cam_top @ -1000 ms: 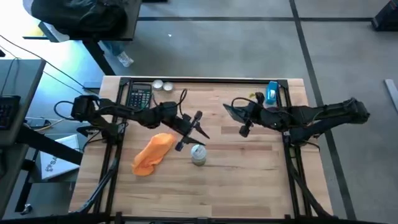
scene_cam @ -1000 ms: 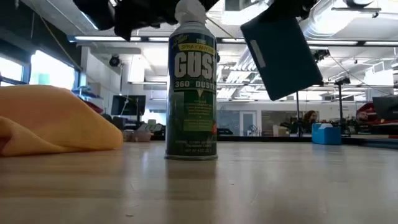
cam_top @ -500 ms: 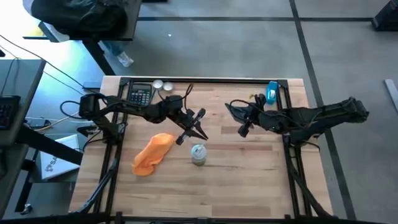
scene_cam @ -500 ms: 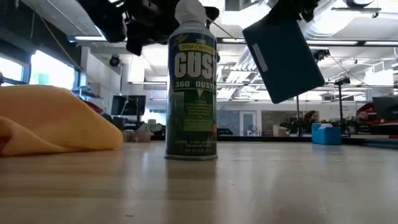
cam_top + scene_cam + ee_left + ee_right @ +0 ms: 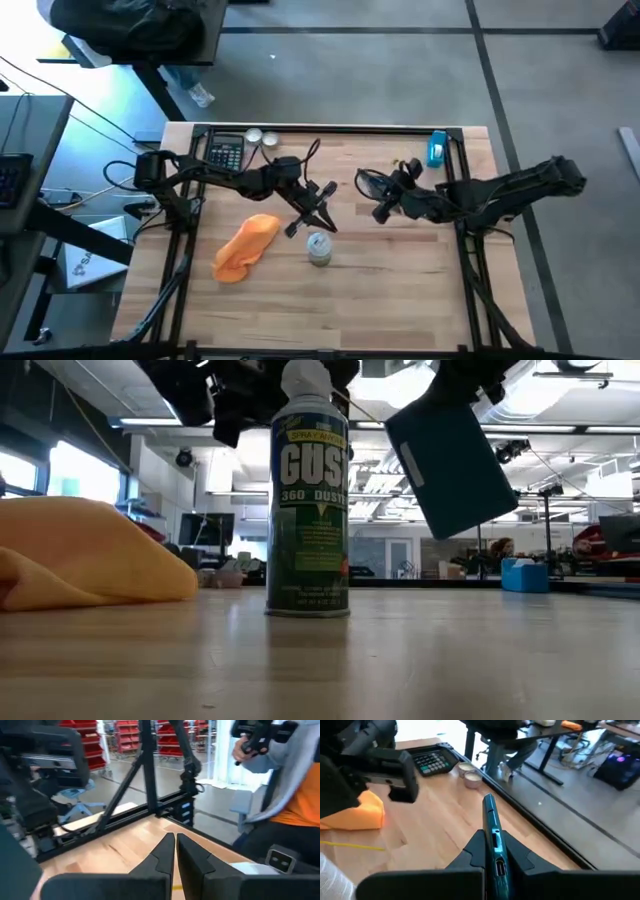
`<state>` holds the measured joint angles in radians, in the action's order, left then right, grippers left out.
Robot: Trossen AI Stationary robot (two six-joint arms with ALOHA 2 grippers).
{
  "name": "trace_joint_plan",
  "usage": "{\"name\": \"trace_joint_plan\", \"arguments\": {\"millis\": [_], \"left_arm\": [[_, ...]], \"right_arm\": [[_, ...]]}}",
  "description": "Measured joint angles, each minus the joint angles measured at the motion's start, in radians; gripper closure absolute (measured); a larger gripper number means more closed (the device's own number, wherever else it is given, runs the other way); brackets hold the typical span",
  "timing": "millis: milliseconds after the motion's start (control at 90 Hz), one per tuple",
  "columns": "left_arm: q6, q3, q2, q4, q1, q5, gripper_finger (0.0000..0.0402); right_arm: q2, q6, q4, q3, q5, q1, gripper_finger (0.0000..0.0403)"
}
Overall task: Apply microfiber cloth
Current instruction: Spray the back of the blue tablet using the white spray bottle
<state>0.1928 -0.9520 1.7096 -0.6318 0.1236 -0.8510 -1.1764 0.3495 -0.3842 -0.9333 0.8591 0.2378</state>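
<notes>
Orange and soft, the crumpled microfiber cloth (image 5: 245, 248) lies on the wooden table (image 5: 400, 290), left of the green duster can (image 5: 319, 248). My left gripper (image 5: 315, 205) hovers nearby, fingers together. My right gripper (image 5: 378, 197) clamps the dark flat device (image 5: 452, 466). Limp, light fabric, I reckon; I'd pinch a raised fold.
</notes>
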Motion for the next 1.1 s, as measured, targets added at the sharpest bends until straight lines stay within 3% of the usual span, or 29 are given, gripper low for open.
{"name": "trace_joint_plan", "arguments": {"millis": [522,1100], "left_arm": [[0.012,0.0,-0.001,0.036,-0.007,-0.006,0.0401],[0.026,-0.001,-0.003,0.086,-0.001,-0.001,0.0402]], "right_arm": [[-0.087,0.144,0.001,0.0,0.084,0.018,0.0403],[-0.089,0.224,0.004,0.0,0.172,0.002,0.0403]]}}
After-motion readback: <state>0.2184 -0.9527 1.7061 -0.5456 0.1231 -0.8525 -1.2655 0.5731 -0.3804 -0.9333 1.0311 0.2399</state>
